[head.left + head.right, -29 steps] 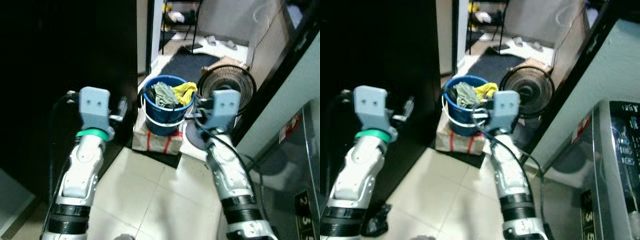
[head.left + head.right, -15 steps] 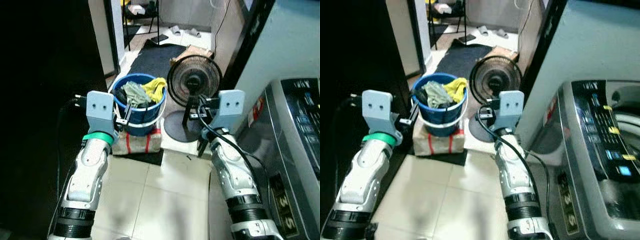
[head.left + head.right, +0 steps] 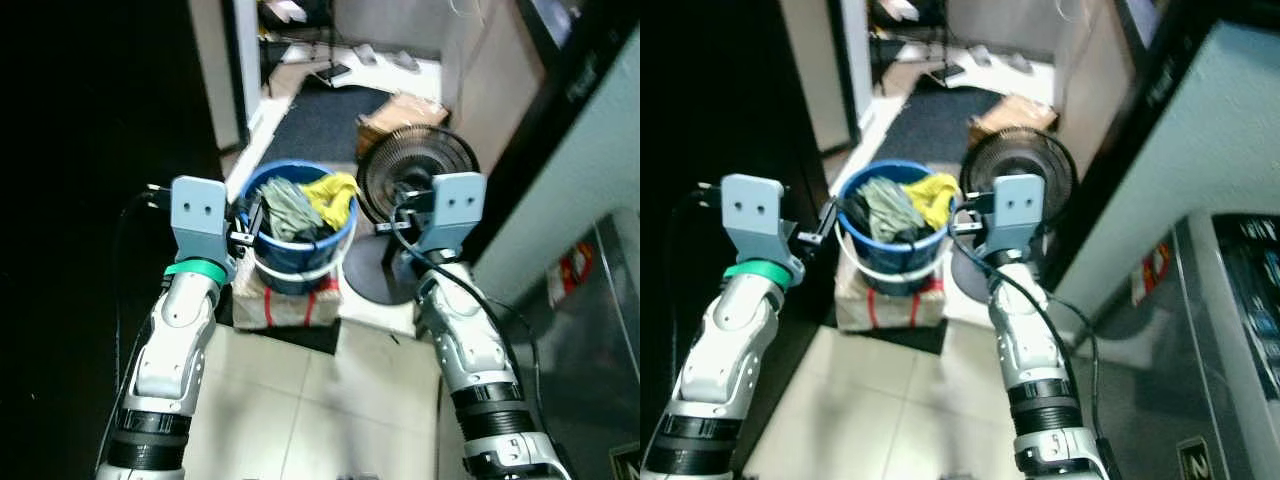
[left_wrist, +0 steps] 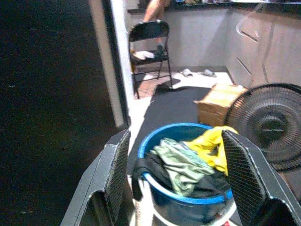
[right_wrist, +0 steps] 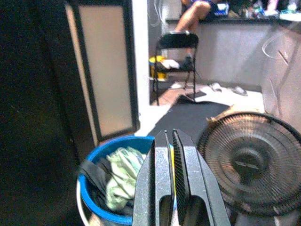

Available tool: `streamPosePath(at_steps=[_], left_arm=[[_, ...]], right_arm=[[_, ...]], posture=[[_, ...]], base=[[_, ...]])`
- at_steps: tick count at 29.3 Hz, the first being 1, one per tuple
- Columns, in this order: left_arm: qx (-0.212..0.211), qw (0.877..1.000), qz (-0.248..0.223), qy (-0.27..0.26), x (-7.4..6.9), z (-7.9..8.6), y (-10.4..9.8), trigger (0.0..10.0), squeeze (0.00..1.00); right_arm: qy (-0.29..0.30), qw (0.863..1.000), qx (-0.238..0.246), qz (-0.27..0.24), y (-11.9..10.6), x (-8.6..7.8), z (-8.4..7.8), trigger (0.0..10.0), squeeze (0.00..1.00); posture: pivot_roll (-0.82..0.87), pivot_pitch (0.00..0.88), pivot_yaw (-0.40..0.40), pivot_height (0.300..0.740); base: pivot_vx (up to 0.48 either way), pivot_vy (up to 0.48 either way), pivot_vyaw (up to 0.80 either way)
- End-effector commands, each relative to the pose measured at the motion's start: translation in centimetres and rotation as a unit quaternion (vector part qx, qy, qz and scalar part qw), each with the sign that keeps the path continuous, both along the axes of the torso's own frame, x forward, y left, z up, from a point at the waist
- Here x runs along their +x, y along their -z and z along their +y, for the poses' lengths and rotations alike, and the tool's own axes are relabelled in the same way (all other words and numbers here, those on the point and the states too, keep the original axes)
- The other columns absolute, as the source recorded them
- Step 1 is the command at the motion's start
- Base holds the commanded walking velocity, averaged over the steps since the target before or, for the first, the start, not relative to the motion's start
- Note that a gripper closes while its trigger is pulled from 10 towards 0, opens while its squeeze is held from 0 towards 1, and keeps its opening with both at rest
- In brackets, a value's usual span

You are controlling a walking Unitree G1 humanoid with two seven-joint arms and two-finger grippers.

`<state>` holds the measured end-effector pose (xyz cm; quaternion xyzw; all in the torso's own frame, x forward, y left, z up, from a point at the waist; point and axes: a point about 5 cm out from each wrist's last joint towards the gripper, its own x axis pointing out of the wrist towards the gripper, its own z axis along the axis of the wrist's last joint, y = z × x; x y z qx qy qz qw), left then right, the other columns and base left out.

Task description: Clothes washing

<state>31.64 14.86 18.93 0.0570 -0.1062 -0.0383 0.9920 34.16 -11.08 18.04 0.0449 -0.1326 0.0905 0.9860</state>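
Note:
A blue bucket [image 3: 297, 228] heaped with clothes, a grey-green one [image 4: 176, 162] and a yellow one [image 4: 211, 146] on top, stands on the floor ahead. My left gripper [image 4: 175, 141] is raised just left of the bucket, open, its wide-set fingers [image 4: 117, 172] framing it with nothing between them. Raised right of the bucket, in front of the fan, my right gripper [image 5: 169, 136] is shut and empty. The washing machine [image 3: 1240, 320] stands at the right edge, grey with a dark panel.
The bucket rests on a white bundle with red stripes [image 3: 285, 300]. A black floor fan [image 3: 415, 185] stands right beside it. Behind lie a dark mat [image 3: 320, 120], a cardboard box [image 3: 400, 108] and a folding chair [image 4: 150, 42]. A person's legs [image 5: 193, 12] show at the back counter. A dark wall [image 3: 90, 150] rises on the left.
The whole picture has swung as the camera moved; the washing machine's top has slid out to the right. Both arms stay raised beside the bucket as before.

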Motion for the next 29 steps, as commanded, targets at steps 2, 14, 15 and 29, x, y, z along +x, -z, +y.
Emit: streamPosePath(at_steps=[2,14,15,29], left_arm=[[0.002,1.0,0.007,-0.006,-0.14,0.38,0.38,10.0,0.0],[0.002,1.0,0.008,-0.006,-0.1,0.4,0.37,10.0,0.0],[0.002,1.0,0.008,-0.006,-0.1,0.4,0.37,10.0,0.0],[0.0,1.0,0.008,-0.006,-0.09,0.37,0.36,10.0,0.0]], right_arm=[[-0.008,1.0,0.006,0.008,0.4,-0.13,0.5,10.0,0.0],[-0.007,1.0,0.008,0.009,0.41,-0.13,0.46,10.0,0.0],[-0.007,1.0,0.008,0.009,0.41,-0.13,0.46,10.0,0.0],[-0.006,1.0,0.015,0.009,0.35,-0.11,0.4,10.0,0.0]], posture=[[0.05,0.0,0.009,0.735],[0.05,0.0,0.01,0.735],[0.05,0.0,0.01,0.735],[0.05,0.0,0.01,0.735]], base=[[0.324,0.0,0.0],[0.309,0.0,0.0],[0.285,0.0,0.0],[0.288,0.0,-0.51]])
